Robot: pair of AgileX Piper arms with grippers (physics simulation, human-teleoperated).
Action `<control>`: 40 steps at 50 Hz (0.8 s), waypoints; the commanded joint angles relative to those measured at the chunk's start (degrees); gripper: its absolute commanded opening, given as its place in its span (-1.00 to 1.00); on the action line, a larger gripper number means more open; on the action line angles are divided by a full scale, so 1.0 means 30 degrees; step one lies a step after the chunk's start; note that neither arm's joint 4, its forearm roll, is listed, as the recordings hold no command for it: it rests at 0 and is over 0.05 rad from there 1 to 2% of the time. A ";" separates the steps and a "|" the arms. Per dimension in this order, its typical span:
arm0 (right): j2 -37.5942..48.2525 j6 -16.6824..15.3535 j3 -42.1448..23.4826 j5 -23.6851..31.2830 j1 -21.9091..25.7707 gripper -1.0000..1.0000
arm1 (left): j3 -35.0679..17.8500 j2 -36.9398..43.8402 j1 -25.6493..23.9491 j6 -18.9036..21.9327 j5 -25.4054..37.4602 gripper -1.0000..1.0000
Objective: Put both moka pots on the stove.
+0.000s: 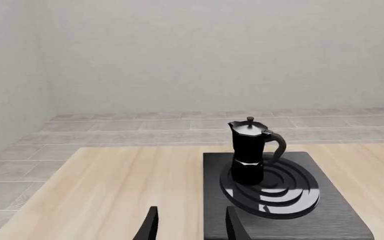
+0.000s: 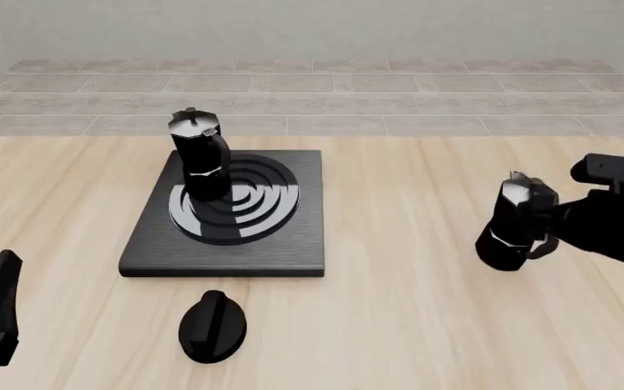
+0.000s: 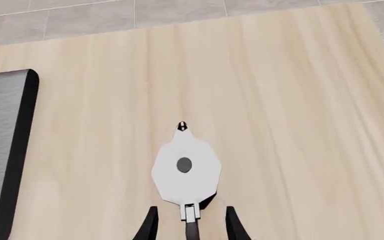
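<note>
First moka pot (image 2: 199, 156): stands upright on the stove, on the far-left part of the burner rings, silver-grey lid with a small knob on top, curved handle at its side.
Second moka pot (image 2: 513, 223): well to the right of the stove, standing upright on the table; seen from above in the right wrist view, its pale lid and centre knob face the camera.
Stove (image 2: 290, 244): flat black square slab with concentric silver rings, lying left of the table's middle.
Right gripper (image 3: 186, 220): comes in from the right edge; its fingers (image 3: 149, 224) stand to either side of the second pot's handle, with a gap showing on both sides, so whether they grasp it cannot be told.
Left gripper (image 1: 188, 225): low at the near left, well apart from the stove; fingers (image 1: 150, 225) released and spread, nothing between them.
Black teardrop knob (image 2: 214, 325): lies flat just in front of the stove's near edge.
Table (image 2: 399, 325): light wood.
Floor (image 2: 399, 89): pale tiles beyond the far edge.
</note>
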 commanded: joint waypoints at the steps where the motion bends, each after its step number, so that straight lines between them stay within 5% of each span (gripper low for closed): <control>1: 0.0989 0.0036 0.0412 -0.0941 -0.0021 1.00 | 0.0028 0.0000 0.0010 0.0009 -0.0012 1.00; 30: 0.2825 -0.0052 0.1267 -0.2821 0.0139 1.00 | -0.0004 0.0000 0.0044 -0.0017 0.0024 1.00; 31: 0.2708 -0.0299 0.1225 -0.2799 -0.0077 -1.00 | -0.0025 0.0000 0.0047 -0.0024 0.0038 1.00; 40: 0.1688 -0.0758 0.1379 -0.2654 0.0282 -1.00 | -0.0016 0.0000 0.0085 -0.0074 0.0012 1.00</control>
